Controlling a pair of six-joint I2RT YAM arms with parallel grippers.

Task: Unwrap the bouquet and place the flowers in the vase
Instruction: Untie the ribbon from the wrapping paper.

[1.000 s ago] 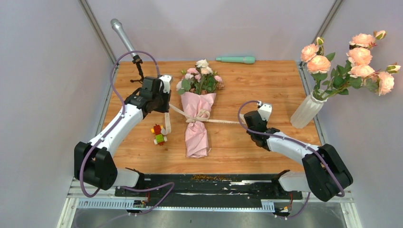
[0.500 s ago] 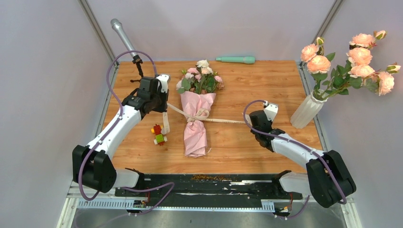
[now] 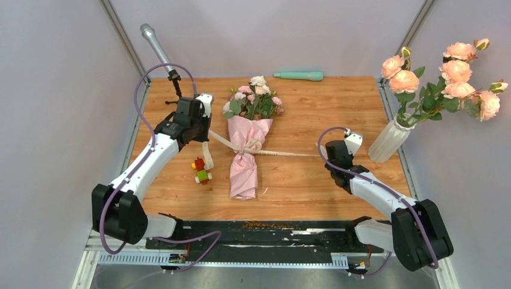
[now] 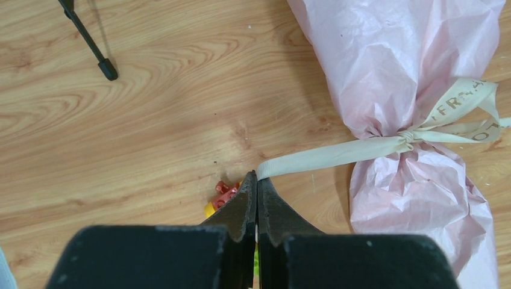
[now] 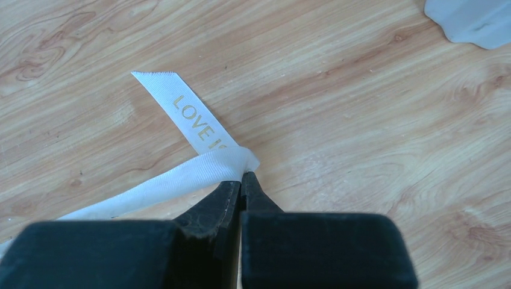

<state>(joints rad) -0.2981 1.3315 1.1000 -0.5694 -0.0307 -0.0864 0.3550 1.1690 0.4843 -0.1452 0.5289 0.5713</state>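
Note:
The bouquet (image 3: pixel 246 153), wrapped in crinkled pink paper (image 4: pixel 410 66), lies mid-table with its flowers (image 3: pixel 256 99) pointing to the far side. A cream ribbon (image 3: pixel 283 153) is knotted round its waist (image 4: pixel 410 137) and stretched taut to both sides. My left gripper (image 3: pixel 206 133) (image 4: pixel 256 176) is shut on the ribbon's left tail (image 4: pixel 325 158). My right gripper (image 3: pixel 325 158) (image 5: pixel 243 176) is shut on the right tail (image 5: pixel 181 180), printed "LOVE". The ribbed white vase (image 3: pixel 387 142) (image 5: pixel 473 21) stands at the right edge, just beyond my right gripper.
Large peach roses (image 3: pixel 453 78) on leafy branches fill the vase. A red, yellow and green block toy (image 3: pixel 200 170) (image 4: pixel 224 194) lies below my left gripper. A mint-green cylinder (image 3: pixel 299 75) lies at the far edge. A silver microphone (image 3: pixel 158 47) stands on a tripod (image 4: pixel 90 42) at far left.
My right gripper has moved right toward the vase, drawing the ribbon out longer. My left gripper has shifted slightly left. The bow's loops have shrunk, and the bouquet's foot has swung a little left.

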